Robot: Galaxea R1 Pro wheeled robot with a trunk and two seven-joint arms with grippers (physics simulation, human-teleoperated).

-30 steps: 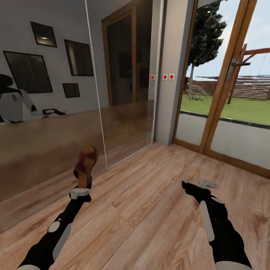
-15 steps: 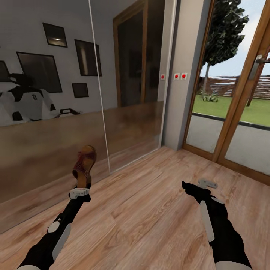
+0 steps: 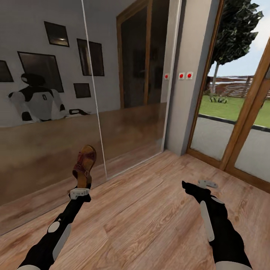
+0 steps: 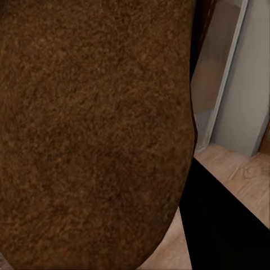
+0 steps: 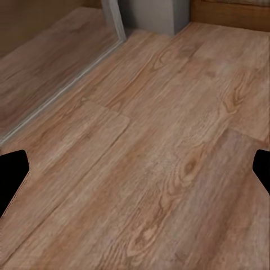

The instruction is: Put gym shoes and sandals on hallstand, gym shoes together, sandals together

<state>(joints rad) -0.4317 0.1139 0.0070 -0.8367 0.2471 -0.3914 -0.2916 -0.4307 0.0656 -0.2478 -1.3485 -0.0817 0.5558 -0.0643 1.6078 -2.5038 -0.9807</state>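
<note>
Spanning the lower part of the head view, the corridor floor (image 3: 150, 225) of wood-grain planks runs up to a mirrored wall (image 3: 48, 112), in which the robot's white reflection stands, and to a glazed door (image 3: 240, 123) giving onto a lawn. Neither hallstand nor gym shoes appear among these surroundings, so placement is judged not yet begun for this load, and the robot is probably in transit. Raised off the floor, one sandal (image 3: 85, 165) stands upright with its heel clamped in the left gripper (image 3: 80, 192); its brown sole crowds the left wrist view. Hanging low over bare planks, the right gripper (image 3: 207, 183) carries nothing, its dark fingertips (image 5: 12, 180) spread wide apart. No container is visible.
</note>
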